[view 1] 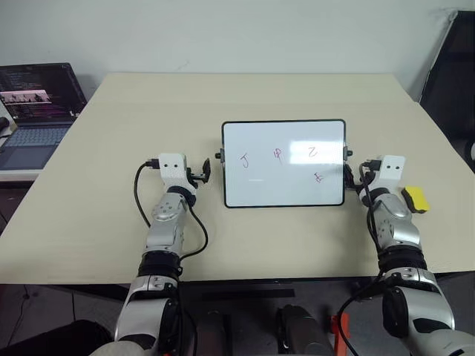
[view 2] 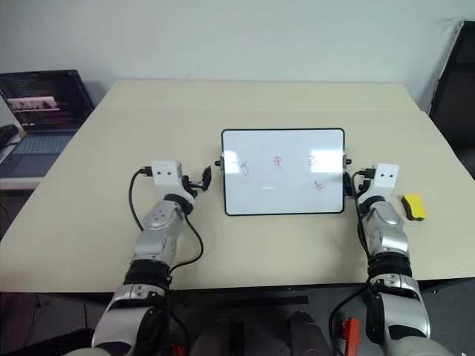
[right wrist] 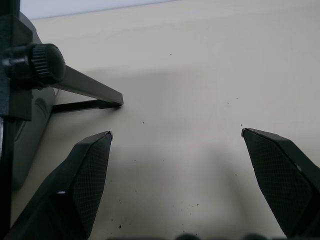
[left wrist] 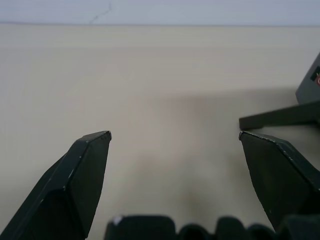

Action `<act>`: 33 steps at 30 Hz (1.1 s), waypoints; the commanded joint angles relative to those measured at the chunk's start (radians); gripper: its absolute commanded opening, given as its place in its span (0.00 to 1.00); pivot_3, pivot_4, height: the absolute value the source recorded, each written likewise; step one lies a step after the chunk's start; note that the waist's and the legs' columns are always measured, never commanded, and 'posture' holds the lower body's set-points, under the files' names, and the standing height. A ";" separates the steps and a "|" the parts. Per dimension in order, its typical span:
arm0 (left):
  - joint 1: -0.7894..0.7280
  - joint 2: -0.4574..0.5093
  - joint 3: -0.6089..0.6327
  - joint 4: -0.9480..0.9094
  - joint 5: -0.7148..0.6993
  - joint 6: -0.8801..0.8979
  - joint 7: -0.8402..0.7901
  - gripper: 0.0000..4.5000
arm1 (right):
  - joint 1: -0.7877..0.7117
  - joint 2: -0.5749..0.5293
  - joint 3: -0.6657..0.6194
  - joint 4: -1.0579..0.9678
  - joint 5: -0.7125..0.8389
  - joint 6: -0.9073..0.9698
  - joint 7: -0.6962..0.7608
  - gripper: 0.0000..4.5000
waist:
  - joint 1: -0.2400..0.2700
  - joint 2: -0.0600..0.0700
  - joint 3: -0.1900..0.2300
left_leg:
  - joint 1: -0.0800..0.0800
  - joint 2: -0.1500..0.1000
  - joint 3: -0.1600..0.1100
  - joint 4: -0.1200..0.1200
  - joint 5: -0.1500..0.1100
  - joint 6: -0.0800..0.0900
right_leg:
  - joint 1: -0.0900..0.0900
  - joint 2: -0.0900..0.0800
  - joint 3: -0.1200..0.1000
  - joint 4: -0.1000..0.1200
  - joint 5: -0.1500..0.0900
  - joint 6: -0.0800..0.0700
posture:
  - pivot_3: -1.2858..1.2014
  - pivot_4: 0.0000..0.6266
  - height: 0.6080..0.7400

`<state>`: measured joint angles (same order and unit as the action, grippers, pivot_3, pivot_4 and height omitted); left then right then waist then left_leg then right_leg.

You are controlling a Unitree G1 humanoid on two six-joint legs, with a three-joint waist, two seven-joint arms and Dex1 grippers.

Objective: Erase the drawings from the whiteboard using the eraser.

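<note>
The whiteboard stands propped at the middle of the table, with a dark frame and black knobs on its short sides. Several small red drawings are spread across its middle. The yellow eraser lies on the table to the right of the board, just beside my right wrist. My left gripper is open and empty over bare table, left of the board; the board's foot shows at its side. My right gripper is open and empty at the board's right side, close to a knob.
An open laptop sits on a lower surface off the table's left edge. A dark object stands past the far right corner. The beige table stretches wide around the board, its front edge near my arms.
</note>
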<state>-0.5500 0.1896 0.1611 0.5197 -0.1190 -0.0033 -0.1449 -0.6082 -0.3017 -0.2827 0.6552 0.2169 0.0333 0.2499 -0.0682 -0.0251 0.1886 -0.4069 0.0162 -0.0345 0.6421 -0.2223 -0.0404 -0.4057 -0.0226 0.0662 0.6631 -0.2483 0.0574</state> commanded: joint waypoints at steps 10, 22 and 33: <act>0.022 0.184 0.050 -0.160 -0.063 0.032 -0.194 1.00 | 0.008 -0.036 0.007 -0.216 0.032 0.104 0.016 0.99 | -0.017 0.000 0.000 | 0.000 0.002 0.004 -0.002 0.000 0.000 | -0.002 0.001 0.003 0.000 0.000 0.000 | 0.52 0.24 1.00; -0.137 0.466 -0.150 -0.587 -0.482 0.536 -0.903 1.00 | 0.094 -0.233 -0.085 -0.509 0.146 0.437 0.090 0.99 | 0.040 0.000 0.000 | -0.002 0.006 0.007 0.000 -0.001 -0.002 | -0.002 0.003 0.001 -0.004 -0.001 -0.001 | 0.52 0.24 1.00; -0.228 0.004 -0.474 -0.342 -0.248 0.363 -0.854 1.00 | 0.124 -0.461 -0.131 -0.350 0.145 0.598 0.163 0.99 | 0.011 0.001 0.000 | 0.000 0.008 0.010 0.000 -0.001 -0.001 | -0.002 0.006 0.006 -0.005 -0.001 -0.001 | 0.52 0.24 1.00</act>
<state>-0.7569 0.2065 -0.2876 0.1669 -0.4083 0.4030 -1.0095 -0.4772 -0.7401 -0.3838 0.3043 0.3539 0.6198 0.3935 -0.0568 -0.0239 0.1887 -0.4069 0.0238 -0.0243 0.6423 -0.2237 -0.0412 -0.4073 -0.0160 0.0724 0.6585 -0.2495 0.0564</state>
